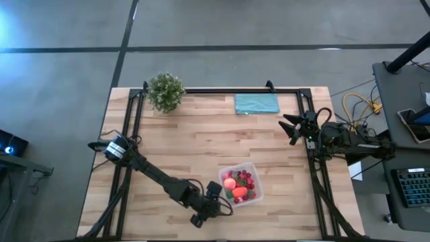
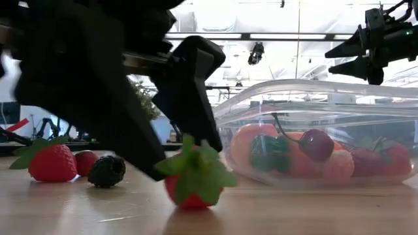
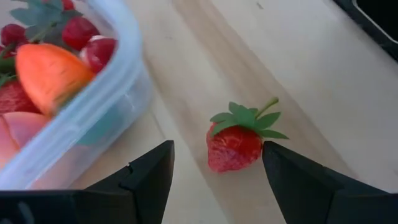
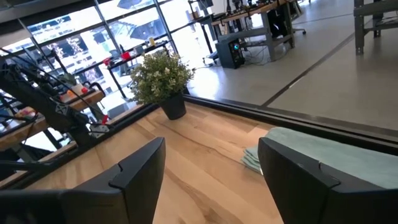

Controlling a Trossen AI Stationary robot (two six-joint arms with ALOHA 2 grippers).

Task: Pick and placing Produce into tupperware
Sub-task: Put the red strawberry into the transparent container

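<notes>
A clear tupperware sits near the table's front, right of centre, holding red strawberries, an orange carrot and a pink-orange ball. Just beside its wall, one red strawberry with green leaves lies on the wood. My left gripper slants down over it, open, one finger on either side of the berry; I see no touch. My right gripper hangs open above the table's right edge, away from the produce.
In the low view another strawberry, a small red piece and a dark berry lie on the table beyond my left gripper. A potted plant and a teal cloth stand along the far edge.
</notes>
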